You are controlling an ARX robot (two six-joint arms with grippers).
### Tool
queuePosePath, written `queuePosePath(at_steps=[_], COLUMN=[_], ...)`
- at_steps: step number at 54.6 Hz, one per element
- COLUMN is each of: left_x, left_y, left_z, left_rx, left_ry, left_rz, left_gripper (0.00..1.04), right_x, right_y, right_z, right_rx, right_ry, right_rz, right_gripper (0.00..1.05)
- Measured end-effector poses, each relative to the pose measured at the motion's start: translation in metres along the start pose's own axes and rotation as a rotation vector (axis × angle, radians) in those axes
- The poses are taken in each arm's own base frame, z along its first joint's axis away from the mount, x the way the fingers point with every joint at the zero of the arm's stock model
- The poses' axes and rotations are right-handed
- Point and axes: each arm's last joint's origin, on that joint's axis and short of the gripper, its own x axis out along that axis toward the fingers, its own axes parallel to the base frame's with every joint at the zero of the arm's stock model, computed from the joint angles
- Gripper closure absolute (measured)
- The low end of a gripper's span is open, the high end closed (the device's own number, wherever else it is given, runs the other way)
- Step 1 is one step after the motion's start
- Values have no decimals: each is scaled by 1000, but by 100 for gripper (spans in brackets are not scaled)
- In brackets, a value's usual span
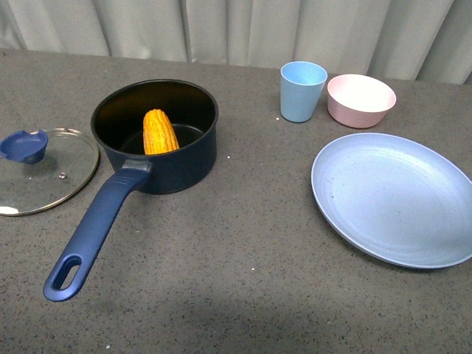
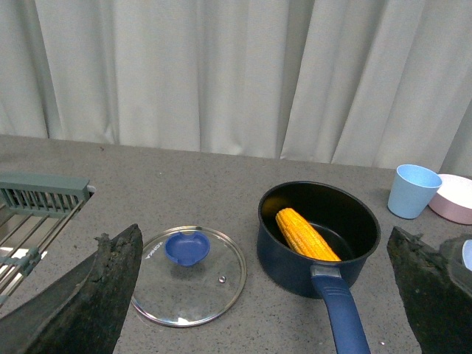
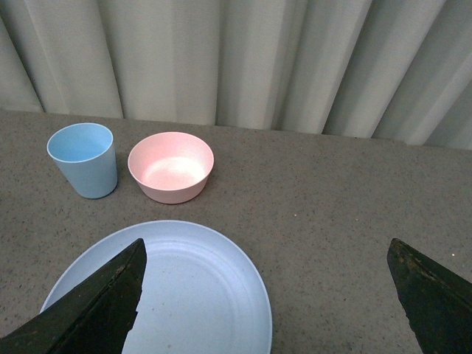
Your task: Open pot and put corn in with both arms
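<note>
A: What colour is the pot (image 1: 158,158)?
B: Dark navy outside, black inside, with a blue handle. The corn (image 1: 160,132) in it is yellow-orange, with rows of kernels.
A: And the lid (image 1: 46,171)?
B: Clear glass with a metallic rim and a navy knob.
A: The dishes?
B: The cup (image 1: 302,91) is pale blue, the bowl (image 1: 361,99) pink, the plate (image 1: 394,198) light blue with faint rings.
A: The table (image 1: 243,280)?
B: Grey, finely speckled. The curtain (image 2: 221,74) behind is off-white with vertical folds.
</note>
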Motion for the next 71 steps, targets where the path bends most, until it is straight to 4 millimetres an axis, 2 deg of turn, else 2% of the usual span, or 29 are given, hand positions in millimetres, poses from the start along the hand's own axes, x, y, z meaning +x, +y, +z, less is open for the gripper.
queuePosePath(at_steps=[3,9,19,26,32,71], left_x=[0,0,0,0,0,0], left_y=[0,0,0,0,0,0], left_z=[0,0,0,0,0,0], left_rx=[0,0,0,0,0,0], left_ry=[0,0,0,0,-1,0], left_rz=[0,0,0,0,0,0], left_gripper=[6,6,6,6,6,6], right_x=[-7,-17,-36,-43,-50,-82], right_y=[-5,-9,-10,-10,-10,-12], right_z=[-2,-8,-16,-21,-33,-35], right_rx=[-2,55,78,80,81,83], right_ry=[-11,-179,-236,-233,-234,-254], right_rz=[-1,57,68,69,69,69], right_gripper=[9,26,60,79,103,104])
